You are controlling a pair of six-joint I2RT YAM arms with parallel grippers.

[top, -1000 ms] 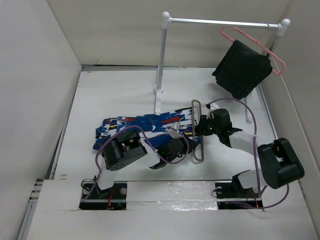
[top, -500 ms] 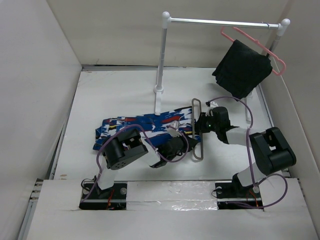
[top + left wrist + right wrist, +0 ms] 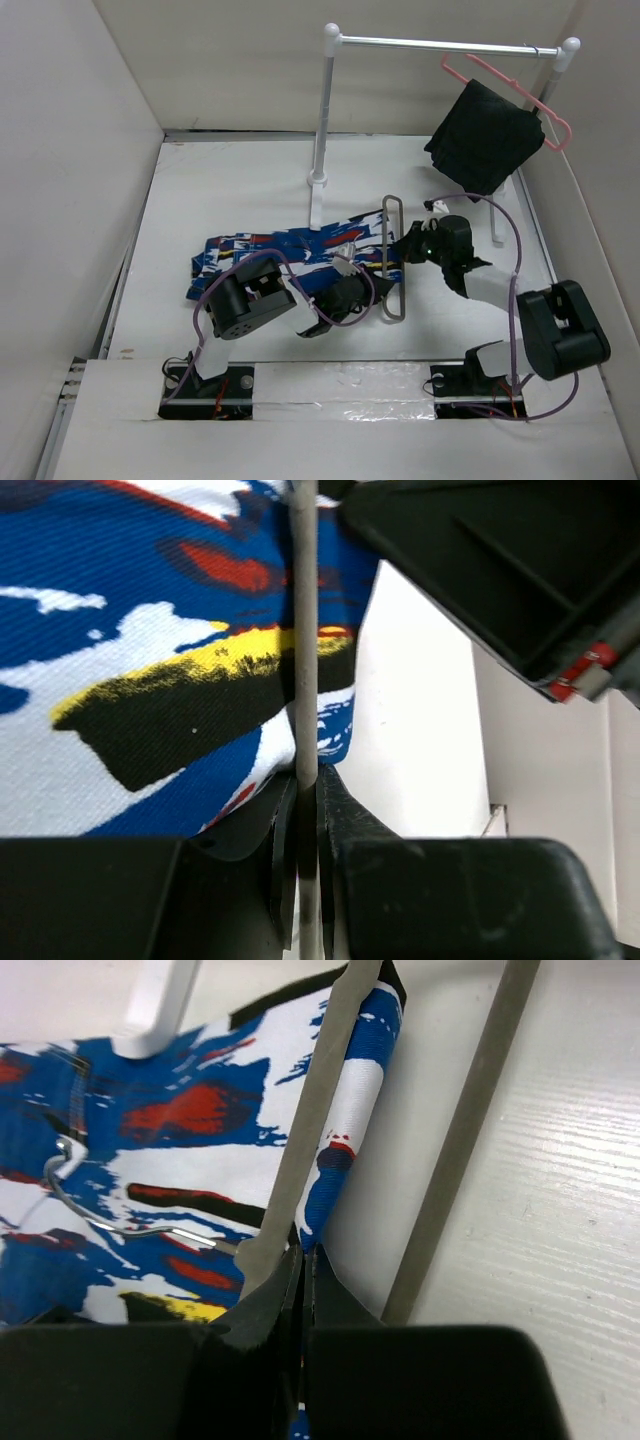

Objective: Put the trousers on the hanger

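The printed trousers [image 3: 270, 255] lie flat on the table's left middle. The grey wire hanger [image 3: 393, 260] lies across their right end. My left gripper [image 3: 372, 293] is shut on the hanger's bar [image 3: 305, 630] at the near end; in the left wrist view its fingertips [image 3: 305, 790] pinch the wire over the trousers [image 3: 150, 630]. My right gripper [image 3: 402, 254] is shut on the trousers' edge [image 3: 345, 1150], with its tips [image 3: 303, 1255] between the hanger's two bars [image 3: 315, 1110]. The hanger's wire hook [image 3: 100, 1215] lies on the print.
A white rail stand [image 3: 322, 120] rises behind the trousers; its foot [image 3: 160, 1005] is close to the hanger. A pink hanger [image 3: 540, 100] with a black cloth [image 3: 487, 140] hangs at the rail's right end. White walls enclose the table.
The right arm swung left, then back right, and its wrist now sits a little further right. The hanger's near end shifted slightly left. The left arm has not moved.
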